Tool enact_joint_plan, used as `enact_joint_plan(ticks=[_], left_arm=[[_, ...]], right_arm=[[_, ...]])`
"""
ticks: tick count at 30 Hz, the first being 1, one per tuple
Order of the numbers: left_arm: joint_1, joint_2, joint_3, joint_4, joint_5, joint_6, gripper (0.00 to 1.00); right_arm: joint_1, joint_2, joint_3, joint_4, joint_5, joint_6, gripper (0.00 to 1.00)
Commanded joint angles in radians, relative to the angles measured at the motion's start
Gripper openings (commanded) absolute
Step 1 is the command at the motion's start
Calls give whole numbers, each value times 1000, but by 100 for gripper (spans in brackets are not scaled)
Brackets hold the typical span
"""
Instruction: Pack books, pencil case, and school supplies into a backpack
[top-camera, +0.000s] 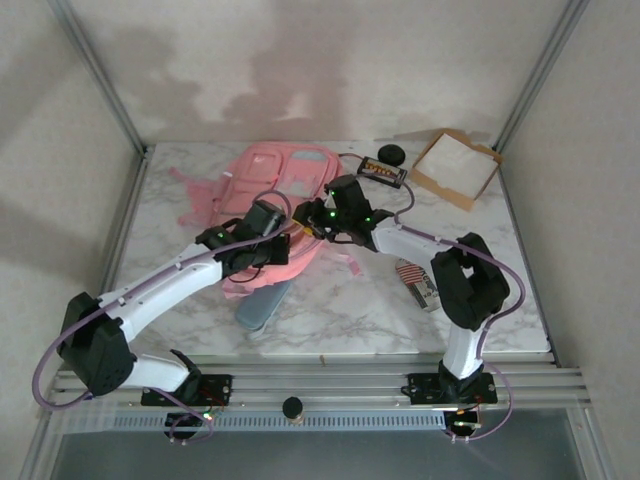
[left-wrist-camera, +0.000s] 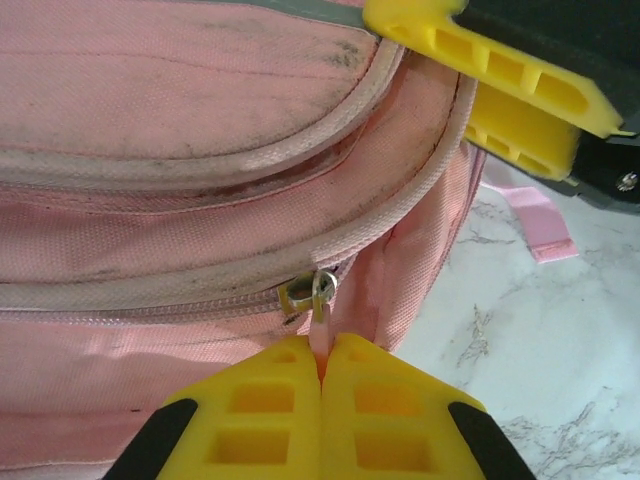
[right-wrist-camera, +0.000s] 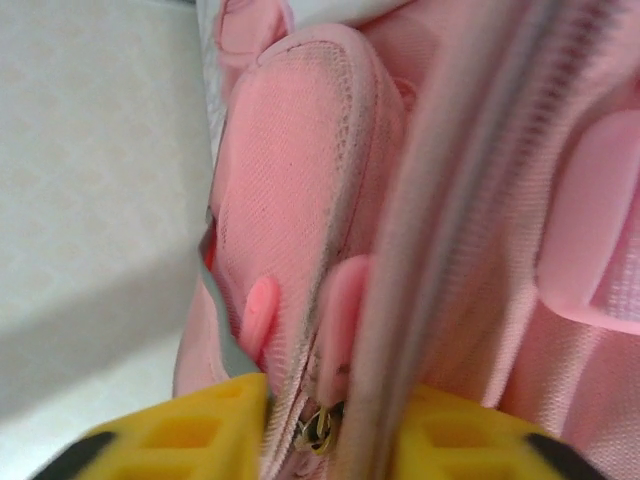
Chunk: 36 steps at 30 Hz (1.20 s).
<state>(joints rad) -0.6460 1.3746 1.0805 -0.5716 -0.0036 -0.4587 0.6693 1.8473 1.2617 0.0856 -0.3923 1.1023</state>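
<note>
**Both grippers on the backpack's zip**

I'm looking at the backpack (top-camera: 285, 175) first: it lies flat in the middle of the marble table (top-camera: 180, 215), pink front pockets facing up. I can't see inside it from any camera. On my left wrist view the zip is drawn together as far as the metal slider (left-wrist-camera: 303, 295), so no opening shows there. At the far right corner sits the cardboard tray (top-camera: 478, 190), white lining showing. Beside it are a black box with orange marks (top-camera: 383, 172) and a black round object (top-camera: 390, 153).

Out on the table, the pencil case (top-camera: 262, 305) lies against the backpack's near edge. The flag-striped pack (top-camera: 415, 282) lies to the right, close by my right arm.

Now the left gripper (left-wrist-camera: 322, 362): yellow fingers clamped together, pinching the pink zip pull (left-wrist-camera: 320, 338) just below the slider. That's a firm grasp, no gap showing.

The right gripper (right-wrist-camera: 335, 398) is at the same end of the backpack, and its fingers (left-wrist-camera: 500, 85) show in the corner of my left wrist view. Up close, its two fingers stand apart with the zip seam bunched between them and cloth against both. A second slider (right-wrist-camera: 320, 425) sits right in that gap. Whether it is actually squeezing the seam, I can't tell.
</note>
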Motion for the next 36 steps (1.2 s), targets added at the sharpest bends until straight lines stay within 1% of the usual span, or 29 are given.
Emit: enact_joint_plan(ticks=[1,2,3,5,8,10,14,16,18,21,22,23,24,27,28,29,31,33,34,36], left_arm=[[-7,0,48,92,-6,37,0],[-4,2,53,76,-28,42,0],[1,4,61,58,-57,43,0],[10,4,75,7,-135,37,0],[40,-24,54,-62,-195,29,0],[85,-61,11,-105,-215,18,0],[183,-176,-93,-109,-186,-1,0],[238,-207,-129,-102,-173,0,0],[290,-188,-142,-95,-170,25,0],[352,-137,-130,-64,-176,55,0],[366,-127,-126,-40,-182,64,0],[378,-120,-128,-24,-190,65,0],[394,-108,-128,-17,-171,65,0],[378,-104,-125,27,-44,70,0],[362,-112,-128,47,-31,75,0],[350,-121,-129,64,-34,84,0],[342,-130,-132,75,-33,107,0],[344,-136,-136,81,-23,113,0],[343,-142,-138,89,-4,114,0],[343,-153,-140,111,26,112,0]], right_arm=[[3,55,61,35,72,-3,12],[0,64,79,42,75,-8,4],[-1,71,100,36,78,-16,0],[-12,85,155,17,78,-40,0],[-40,86,206,-6,69,-54,0],[-66,79,217,-7,38,-51,0],[-121,73,237,-22,-16,-45,0],[-144,84,249,-28,-61,-52,0],[-156,89,268,-78,-66,-90,0],[-170,65,264,-151,1,-185,0],[-181,57,251,-157,14,-197,0],[-195,51,229,-135,1,-191,0],[-207,46,211,-104,-24,-185,0],[-185,57,261,-140,-50,-255,0],[-169,65,288,-170,-55,-289,1],[-160,66,298,-182,-62,-313,5],[-151,42,290,-205,-68,-368,27],[-139,18,302,-280,-62,-455,37],[-126,2,311,-321,-43,-515,42],[-88,-36,315,-389,2,-640,50]])
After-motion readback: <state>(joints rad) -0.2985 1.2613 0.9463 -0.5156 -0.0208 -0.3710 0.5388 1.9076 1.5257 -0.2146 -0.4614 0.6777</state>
